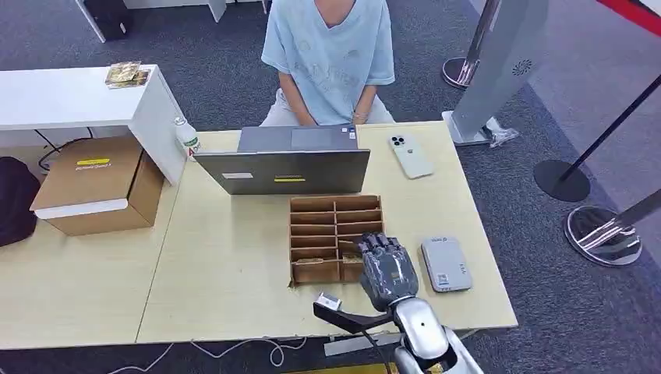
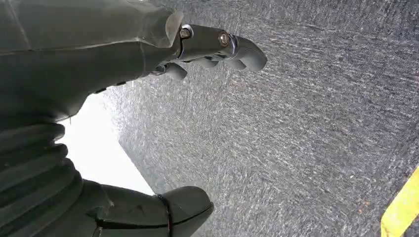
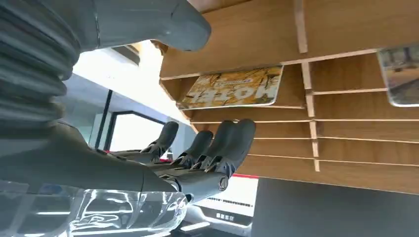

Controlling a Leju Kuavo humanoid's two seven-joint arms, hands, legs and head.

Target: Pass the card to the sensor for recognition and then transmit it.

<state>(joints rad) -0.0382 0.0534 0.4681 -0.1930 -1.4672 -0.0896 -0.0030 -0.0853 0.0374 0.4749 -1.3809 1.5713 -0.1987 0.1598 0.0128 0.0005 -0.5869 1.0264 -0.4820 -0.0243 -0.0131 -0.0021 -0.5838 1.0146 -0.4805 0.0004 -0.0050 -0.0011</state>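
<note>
A brown cardboard rack (image 1: 335, 234) with several slots stands mid-table in front of the laptop. My right hand (image 1: 386, 269) hovers at its near right corner, fingers (image 3: 217, 148) stretched out and apart, holding nothing. In the right wrist view a yellow patterned card (image 3: 232, 89) lies in one slot of the rack (image 3: 346, 138), just beyond the fingertips, and a second card (image 3: 401, 74) shows at the picture's edge. The grey card sensor (image 1: 446, 265) lies flat on the table just right of the hand. My left hand (image 2: 207, 49) hangs over grey carpet, holding nothing, thumb apart from the fingers.
A person in a light blue shirt (image 1: 331, 54) sits across the table behind a grey laptop (image 1: 284, 160). A white phone (image 1: 411, 156) lies at the far right. A cardboard box (image 1: 97, 183) and a bottle (image 1: 187, 139) are at the left; stanchion bases (image 1: 604, 234) stand on the right.
</note>
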